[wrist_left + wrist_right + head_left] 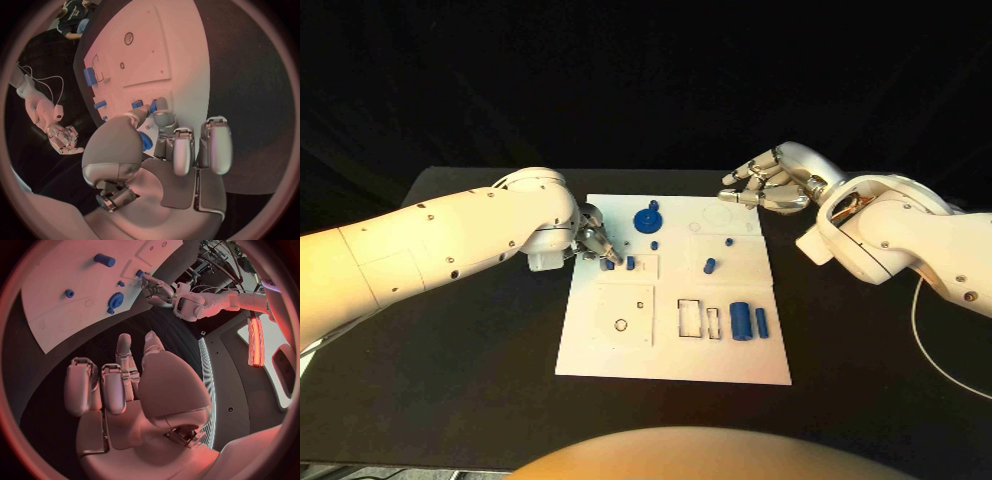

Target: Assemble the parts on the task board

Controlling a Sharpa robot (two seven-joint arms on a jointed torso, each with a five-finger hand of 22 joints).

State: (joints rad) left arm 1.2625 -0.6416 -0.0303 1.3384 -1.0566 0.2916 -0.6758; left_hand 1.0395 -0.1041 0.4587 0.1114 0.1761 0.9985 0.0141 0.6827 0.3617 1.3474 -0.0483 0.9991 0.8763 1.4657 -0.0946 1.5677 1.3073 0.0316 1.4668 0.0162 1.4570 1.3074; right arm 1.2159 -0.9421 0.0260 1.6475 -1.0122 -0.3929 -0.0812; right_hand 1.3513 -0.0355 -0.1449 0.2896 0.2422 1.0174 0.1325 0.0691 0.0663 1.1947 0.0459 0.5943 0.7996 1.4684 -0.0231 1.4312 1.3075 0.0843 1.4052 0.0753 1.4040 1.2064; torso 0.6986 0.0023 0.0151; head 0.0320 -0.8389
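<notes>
The left hand (593, 245) reaches over the nine-o'clock edge of the task board (610, 355), fingertips pinched on a small blue peg (612, 265), seemingly to seat it in the board. A blue gear (648, 220) sits toward twelve o'clock, and two blue cylinders (749, 322) lie toward four. The right hand (769, 185) hovers off the one-o'clock corner, fingers loosely curled, holding nothing, likely waiting clear above the worktop (444, 380).
</notes>
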